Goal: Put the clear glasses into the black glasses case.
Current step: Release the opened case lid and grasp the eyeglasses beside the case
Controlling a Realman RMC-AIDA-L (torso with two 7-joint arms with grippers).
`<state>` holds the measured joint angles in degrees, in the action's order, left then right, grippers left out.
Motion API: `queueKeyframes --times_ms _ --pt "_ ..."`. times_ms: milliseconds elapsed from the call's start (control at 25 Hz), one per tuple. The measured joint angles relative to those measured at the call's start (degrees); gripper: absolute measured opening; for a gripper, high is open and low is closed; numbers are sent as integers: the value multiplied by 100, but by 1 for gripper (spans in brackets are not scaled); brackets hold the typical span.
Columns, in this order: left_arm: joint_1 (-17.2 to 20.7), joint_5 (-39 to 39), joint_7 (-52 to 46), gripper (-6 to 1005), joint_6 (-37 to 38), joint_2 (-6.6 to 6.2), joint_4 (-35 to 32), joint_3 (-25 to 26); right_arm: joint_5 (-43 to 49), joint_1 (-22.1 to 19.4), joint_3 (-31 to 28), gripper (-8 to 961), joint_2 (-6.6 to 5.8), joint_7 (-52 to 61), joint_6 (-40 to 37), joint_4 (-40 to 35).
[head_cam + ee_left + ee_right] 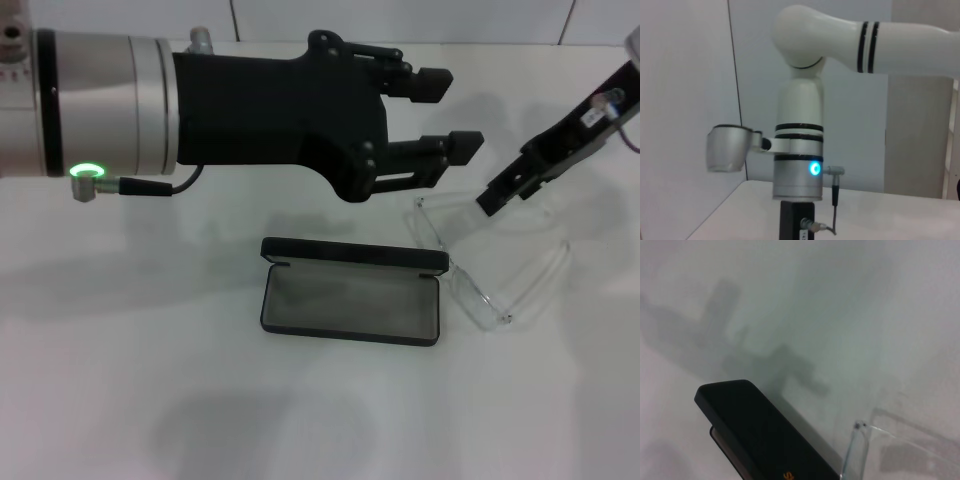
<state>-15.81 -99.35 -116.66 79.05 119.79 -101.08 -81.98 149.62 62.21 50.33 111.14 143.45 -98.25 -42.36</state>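
On my head camera the left arm reaches in from the left edge, its silver wrist section showing a green indicator ring with a small cable plugged in beside it. The left gripper hangs above the white table, behind the black glasses case and well clear of it. Its two black fingers are partly open with nothing between them.

The case is my landmark. It lies open on the table in front of the left gripper, grey lining facing up, the lid standing along its far edge. On the right wrist camera I see the outside of that lid, matte black, with a scrap of orange lettering at the picture's edge.

Just beside the case's right end lie the clear glasses, outside the case. The lens rests next to the case's right corner, and both arms extend off to the right. The right wrist camera catches one clear hinge corner close to the lid.

The right gripper comes down from the upper right, its black tip over the glasses' far arm, behind and to the right of the case. I cannot tell whether it touches the glasses.

The left wrist camera shows only the right arm, with a blue light.
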Motion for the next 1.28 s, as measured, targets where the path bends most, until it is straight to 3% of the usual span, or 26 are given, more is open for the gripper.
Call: queueKeyframes --times_ms 280,720,920,1080,1280 --pt "7 203 303 513 49 0 264 20 76 505 268 658 71 5 692 976" --pt "-55 648 865 509 888 1 794 536 233 814 390 658 340 88 1002 1250" --pt "-153 1165 1301 506 1689 -6 1571 1209 236 792 389 574 347 155 1111 1251" --pt "-273 1492 1915 505 2412 -34 2579 1807 236 770 392 571 375 229 1191 1269" --pt "-302 1514 2576 502 2801 -75 3358 2129 236 764 504 568 416 400 1237 1275"
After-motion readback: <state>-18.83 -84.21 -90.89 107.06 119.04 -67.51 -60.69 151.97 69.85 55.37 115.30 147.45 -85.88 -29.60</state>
